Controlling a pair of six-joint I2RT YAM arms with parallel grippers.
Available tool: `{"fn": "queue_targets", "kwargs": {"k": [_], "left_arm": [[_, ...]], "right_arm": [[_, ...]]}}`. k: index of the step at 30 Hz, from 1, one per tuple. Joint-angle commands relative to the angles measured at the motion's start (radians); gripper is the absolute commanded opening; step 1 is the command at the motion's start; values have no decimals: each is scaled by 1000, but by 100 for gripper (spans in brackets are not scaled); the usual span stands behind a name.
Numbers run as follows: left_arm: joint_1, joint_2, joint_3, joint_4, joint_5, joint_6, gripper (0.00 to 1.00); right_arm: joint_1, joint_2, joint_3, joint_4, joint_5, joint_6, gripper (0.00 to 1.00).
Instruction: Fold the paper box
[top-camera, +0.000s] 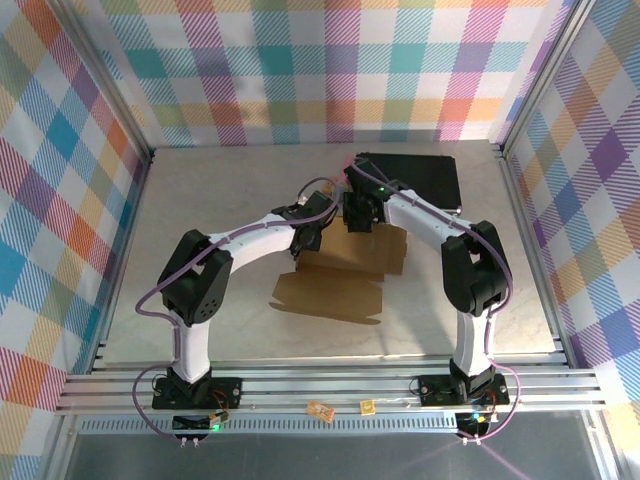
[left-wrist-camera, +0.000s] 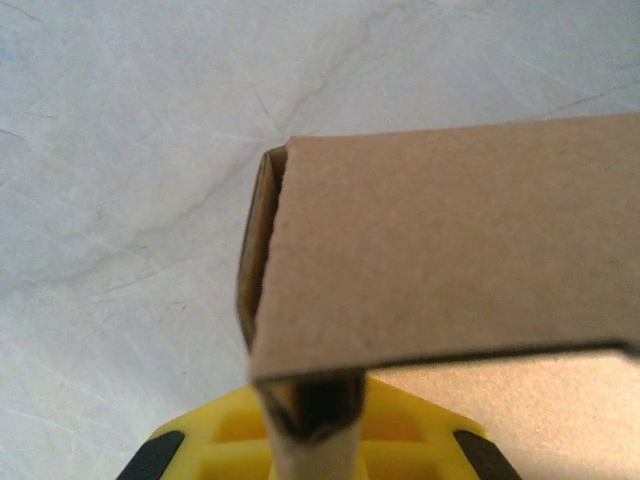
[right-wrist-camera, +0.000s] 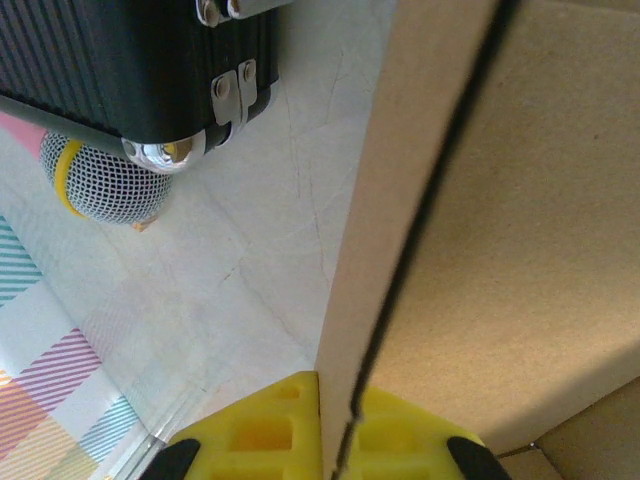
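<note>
Left pincer (left-wrist-camera: 310, 410) and right pincer (top-camera: 358, 222) each clamp a paper box (top-camera: 345, 280) wall, so uneven pulling could tear the cardboard.

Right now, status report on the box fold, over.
Left hand shut on paper box. Right hand shut on it too. Black case just beyond.

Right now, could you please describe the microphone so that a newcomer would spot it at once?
Find the black case at the far side of the table. By its metal-capped corner lies the microphone. Its silver mesh head, yellow ring and pink handle set it apart from the case and the brown paper box.
</note>
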Motion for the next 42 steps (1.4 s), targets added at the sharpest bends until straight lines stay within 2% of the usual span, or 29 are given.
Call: {"fn": "queue_targets", "kwargs": {"k": [1, 7, 19, 20, 21, 22, 23, 25, 28, 31, 33, 35, 38, 42], "left_arm": [[9, 46, -11, -112, -171, -18, 0], [-13, 75, 26, -151, -256, -9, 0], [-21, 54, 22, -148, -239, -21, 0], [-19, 41, 18, -142, -238, -18, 0], [-15, 26, 16, -137, -240, -14, 0], [-11, 16, 16, -135, -240, -11, 0], [-5, 0, 13, -126, -231, -1, 0], [3, -36, -9, -91, -225, 24, 0], [32, -101, -46, -49, -181, 52, 0], [68, -161, -55, -52, -149, 68, 0], [77, -205, -62, -36, -133, 98, 0], [78, -245, -55, -31, -123, 121, 0], [78, -265, -23, -53, -123, 126, 0], [75, -272, -3, -62, -121, 115, 0]], "right_arm": [[-3, 10, 21, -130, -24, 77, 0], [-4, 16, 29, -134, -28, 76, 0], [-6, -2, 23, -121, -40, 64, 0], [-9, -17, 13, -108, -46, 58, 10], [-13, -40, 5, -96, -52, 46, 27], [-15, -63, 4, -94, -53, 29, 40], [-22, -97, 5, -101, -51, -5, 49], [-40, -168, 10, -135, -61, -95, 57], [-86, -318, -31, -186, -50, -277, 62], [-167, -475, -116, -177, -67, -483, 63], [-226, -545, -139, -205, -78, -624, 59], [-295, -574, -149, -205, -153, -712, 53], [-319, -552, -109, -148, -229, -783, 52], [-320, -384, 11, -152, -392, -848, 48]]}}
